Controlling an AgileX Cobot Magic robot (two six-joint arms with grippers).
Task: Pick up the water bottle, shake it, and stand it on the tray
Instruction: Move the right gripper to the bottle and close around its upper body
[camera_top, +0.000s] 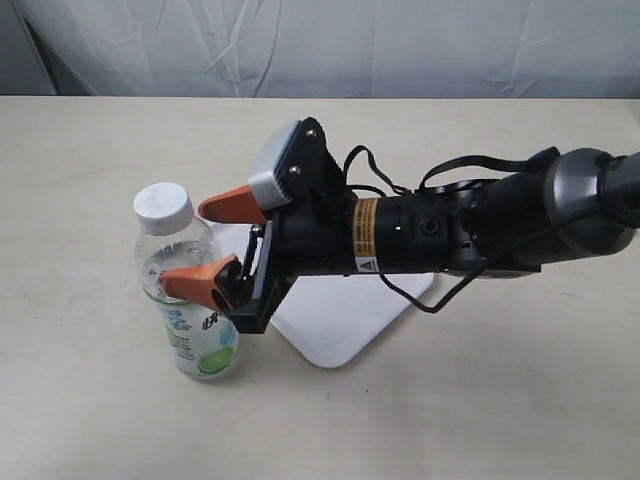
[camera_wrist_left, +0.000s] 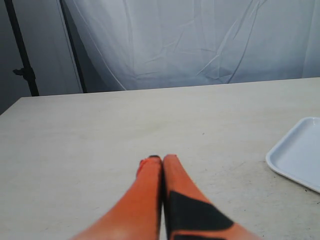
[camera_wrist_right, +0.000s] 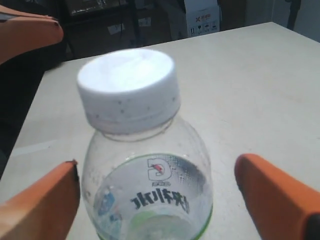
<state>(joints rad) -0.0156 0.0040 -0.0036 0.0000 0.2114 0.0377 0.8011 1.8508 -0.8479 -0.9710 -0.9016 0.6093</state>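
The water bottle (camera_top: 195, 300) stands upright on the table, clear with a white cap (camera_top: 163, 205) and a lime label. It is close up in the right wrist view (camera_wrist_right: 150, 190). My right gripper (camera_top: 185, 244) reaches across from the right and is open. Its orange fingers (camera_wrist_right: 42, 200) flank the bottle's shoulder with a gap on each side (camera_wrist_right: 155, 170). The white tray (camera_top: 340, 315) lies flat just right of the bottle, partly under the right arm, and its corner shows in the left wrist view (camera_wrist_left: 300, 150). My left gripper (camera_wrist_left: 157, 159) is shut on nothing above bare table.
The beige table (camera_top: 90, 400) stretches all round, with a white curtain (camera_top: 320, 45) behind its far edge. A black stand (camera_wrist_left: 22, 55) rises beyond the table's corner. Another orange shape (camera_wrist_right: 27, 30) sits at the edge of the right wrist view.
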